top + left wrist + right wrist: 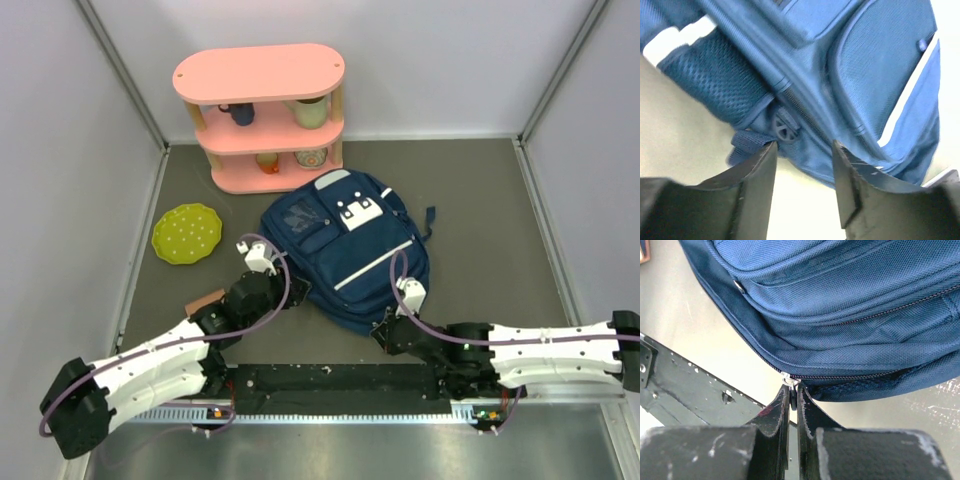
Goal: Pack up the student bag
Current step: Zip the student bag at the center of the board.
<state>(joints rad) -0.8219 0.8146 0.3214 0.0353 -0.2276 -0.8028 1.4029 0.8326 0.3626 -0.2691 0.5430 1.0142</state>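
Your large navy-blue fabric student bag (345, 250) lies flat on the grey table (480, 200). Your right gripper (793, 391) is pinched shut on the small metal zipper pull (789, 380), probably to unzip the bag. Your left gripper (802, 147) has its jaws apart and holds nothing, beside the bag's side.

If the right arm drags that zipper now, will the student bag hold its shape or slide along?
Probably floppy: the student bag creases around the zipper pull pinched by the right gripper. It may well slide on the table, since the left gripper stands open, bracing nothing.
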